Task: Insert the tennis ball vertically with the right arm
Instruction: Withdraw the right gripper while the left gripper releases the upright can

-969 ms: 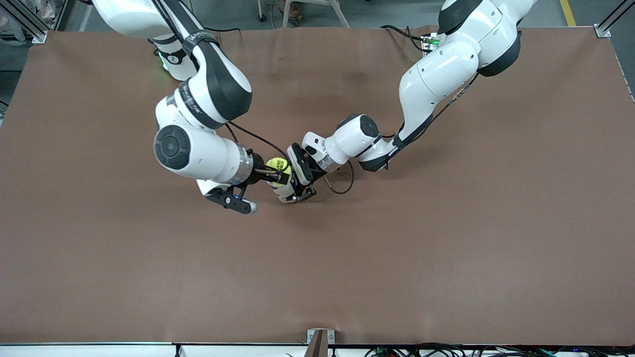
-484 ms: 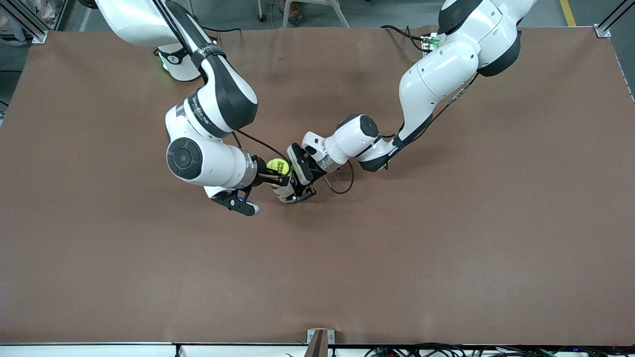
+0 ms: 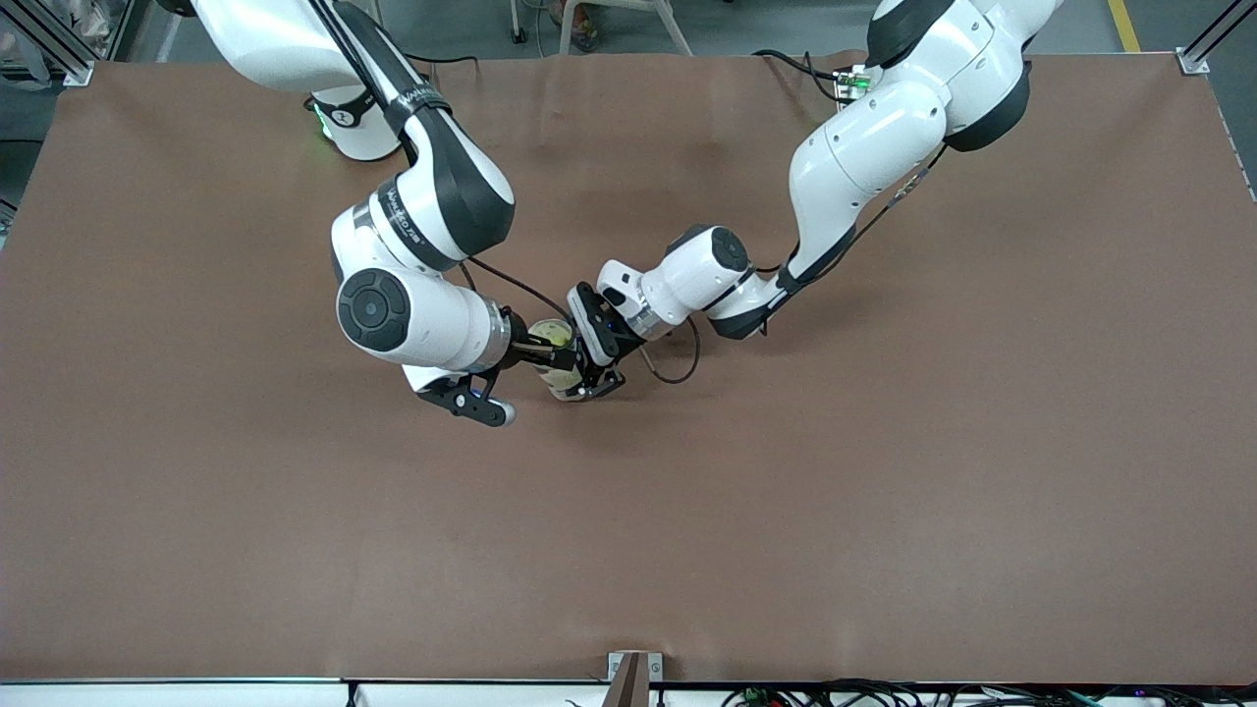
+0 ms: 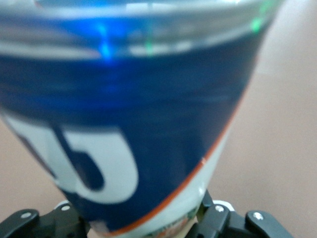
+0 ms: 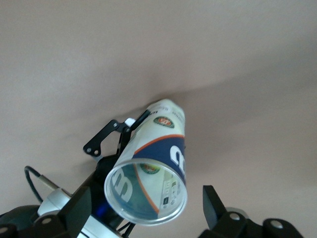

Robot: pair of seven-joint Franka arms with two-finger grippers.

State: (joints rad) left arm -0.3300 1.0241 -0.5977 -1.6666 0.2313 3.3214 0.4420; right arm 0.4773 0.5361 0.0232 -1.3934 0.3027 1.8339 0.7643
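The left gripper [image 3: 592, 365] is shut on a blue-and-white tennis ball can [image 3: 567, 381] and holds it up off the table, mouth toward the right gripper. The can fills the left wrist view [image 4: 148, 99], between the left gripper's [image 4: 141, 224] fingers. The right gripper [image 3: 541, 351] is at the can's top. A pale yellow-green tennis ball [image 3: 553, 335] shows dimly there in the front view. In the right wrist view I look into the can's open mouth [image 5: 148, 191] and see only its walls, no ball. The right gripper [image 5: 146, 198] is open, a finger on each side of the mouth.
The brown table [image 3: 786, 511] holds nothing. The left arm's wrist [image 3: 687, 280] lies low beside the can, with a black cable loop [image 3: 678, 368] on the table by it. The right arm's elbow [image 3: 393, 314] hangs over the table toward the right arm's end.
The right arm has moved closer to the can and lowered. The ball, bright yellow above the can before, now looks pale at the can's top. The left arm has not moved.
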